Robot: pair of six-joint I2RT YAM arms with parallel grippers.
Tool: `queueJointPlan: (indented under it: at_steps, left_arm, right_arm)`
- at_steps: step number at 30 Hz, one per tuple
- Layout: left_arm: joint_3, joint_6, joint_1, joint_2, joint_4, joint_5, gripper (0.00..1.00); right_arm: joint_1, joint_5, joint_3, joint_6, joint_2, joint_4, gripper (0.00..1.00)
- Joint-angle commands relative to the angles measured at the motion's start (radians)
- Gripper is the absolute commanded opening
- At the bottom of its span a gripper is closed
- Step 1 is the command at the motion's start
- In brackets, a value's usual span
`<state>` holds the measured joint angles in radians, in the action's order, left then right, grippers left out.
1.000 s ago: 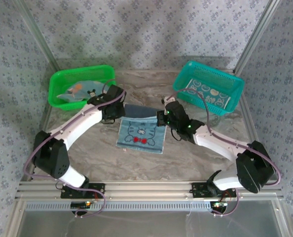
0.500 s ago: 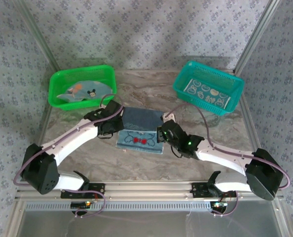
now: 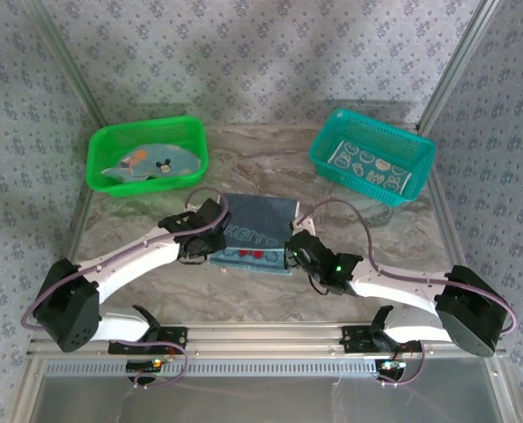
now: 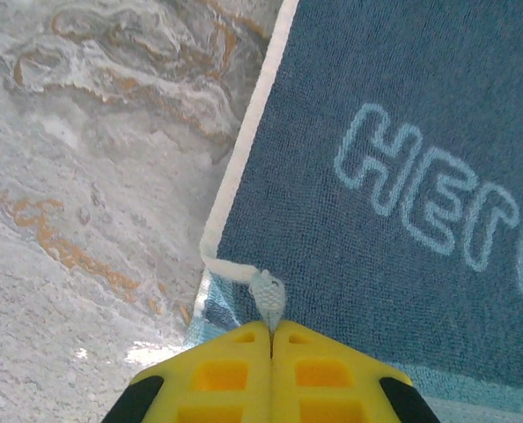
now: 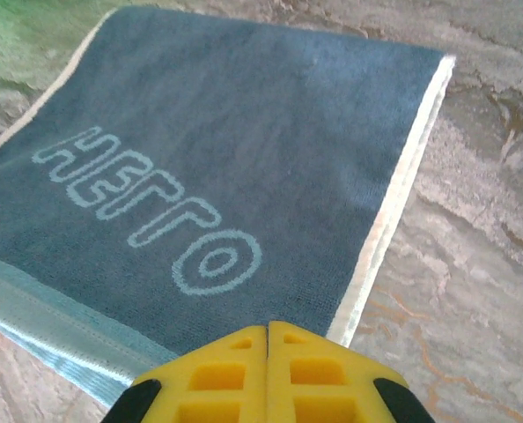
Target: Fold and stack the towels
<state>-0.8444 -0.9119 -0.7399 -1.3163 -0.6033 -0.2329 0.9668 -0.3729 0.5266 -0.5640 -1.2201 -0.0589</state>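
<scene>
The towel (image 3: 253, 227) is lying centred on the table (image 3: 253, 159), half folded, long edge running side to side. Left claw (image 4: 270, 328) is pinching its near white-hemmed corner shut; right claw (image 5: 268, 328) is clamping the opposite near corner.

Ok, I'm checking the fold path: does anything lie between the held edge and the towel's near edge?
Nothing visible does. The left pincer and right pincer are shut on folded-over corners of the towel, and only the towel's own paler near edge lies ahead of them.
</scene>
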Motion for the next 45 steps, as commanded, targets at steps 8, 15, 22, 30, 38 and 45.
queueJointPlan:
  at_steps: [8,15,22,30,38,45]
  left_arm:
    - [0.067,-0.086,-0.074,0.028,0.018,-0.049,0.13]
    - [0.046,-0.106,-0.100,0.058,-0.052,-0.052,0.40]
    - [-0.041,-0.024,-0.056,0.004,-0.069,-0.028,0.40]
    - [-0.052,0.110,0.049,-0.074,0.019,0.093,0.40]
    - [-0.122,0.240,0.127,-0.206,0.148,0.192,0.30]
    - [-0.105,0.214,0.130,-0.318,0.171,0.246,0.16]
  right_arm:
    - [0.050,-0.059,-0.061,-0.057,-0.011,-0.001,0.22]
    - [0.046,-0.058,-0.019,-0.093,0.056,0.121,0.49]
    - [-0.052,0.055,0.047,-0.093,0.036,0.175,0.46]
    - [-0.145,0.175,0.151,-0.126,-0.099,0.257,0.42]
    - [-0.256,0.264,0.241,-0.079,-0.217,0.198,0.29]
    - [-0.283,0.418,0.337,0.002,-0.391,0.164,0.15]
